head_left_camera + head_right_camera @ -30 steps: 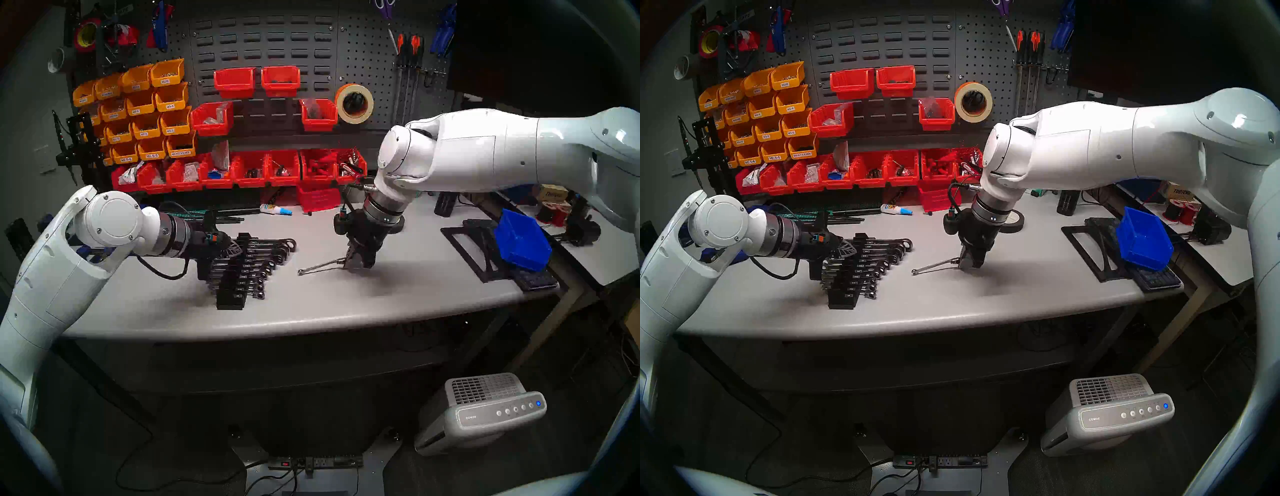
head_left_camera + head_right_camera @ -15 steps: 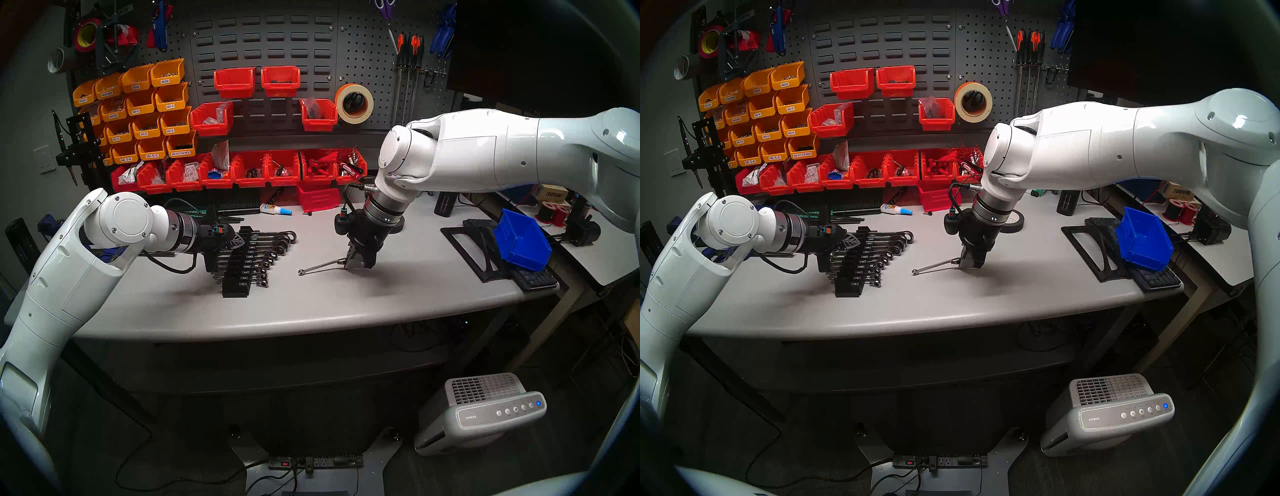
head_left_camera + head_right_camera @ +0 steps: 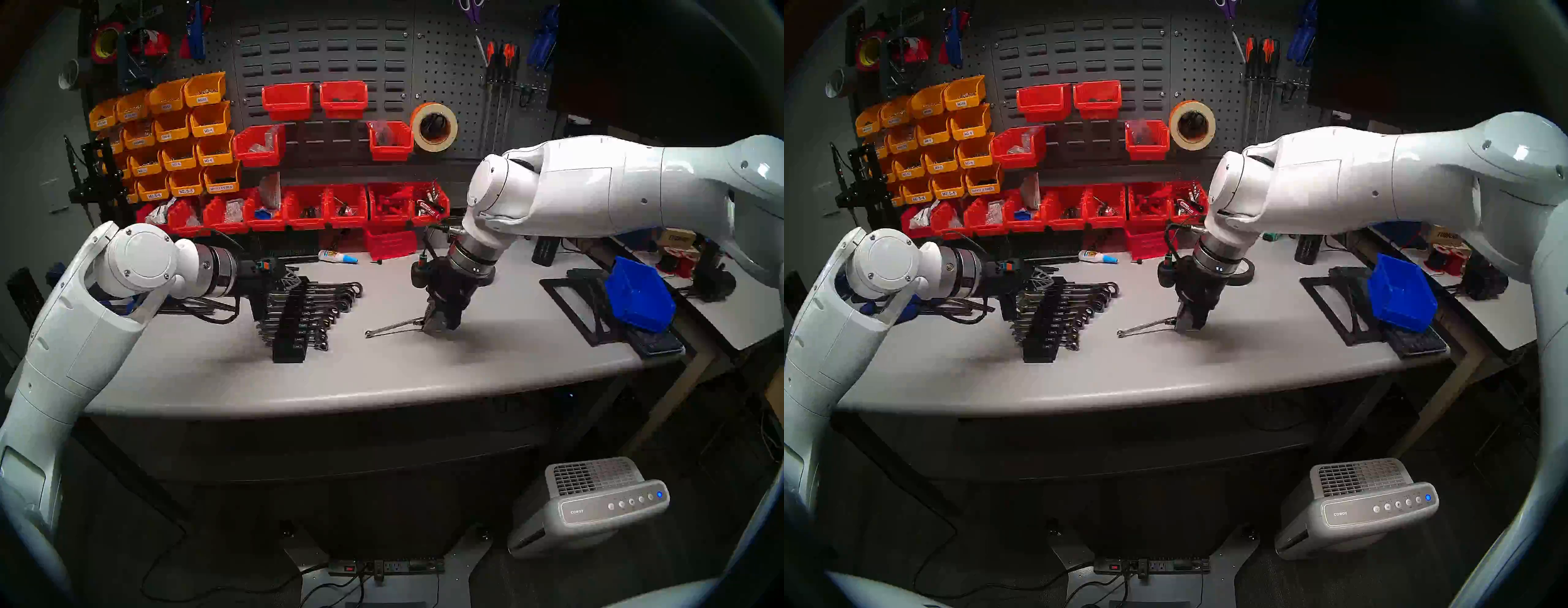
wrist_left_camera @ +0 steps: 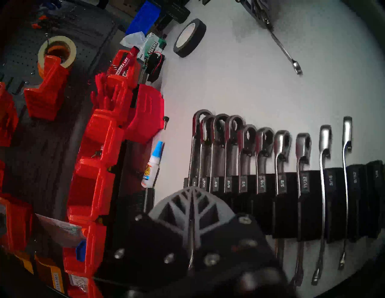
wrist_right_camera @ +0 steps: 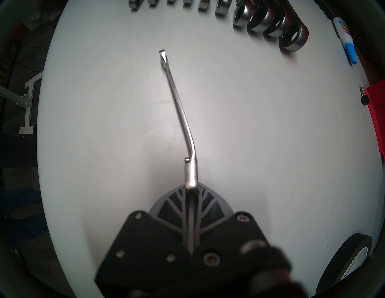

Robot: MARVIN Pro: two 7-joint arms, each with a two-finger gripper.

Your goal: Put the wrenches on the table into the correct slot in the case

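On the light-grey table (image 3: pixel 382 382) stands the black case (image 3: pixel 292 335), also in the left wrist view (image 4: pixel 312 218), with several chrome wrenches in its notches. My left gripper (image 4: pixel 192 189) is shut on the shaft of the long thick wrench (image 4: pixel 195 145), which lies in the case's far end slot. My right gripper (image 3: pixel 435 325) is shut on the ring end of the short thin wrench (image 5: pixel 179 108). That wrench (image 3: pixel 392 327) slopes left and down, its open end at the table top.
A black tape roll (image 5: pixel 350 262) lies just behind my right wrist. A glue bottle (image 3: pixel 337 256) and red bins (image 3: pixel 322 208) line the back. A blue bin (image 3: pixel 638 293) on a black stand sits at the right.
My left arm has moved back and to the right, and the case's near end has shifted away from the front edge with it. My right gripper has hardly moved and still holds the short wrench.
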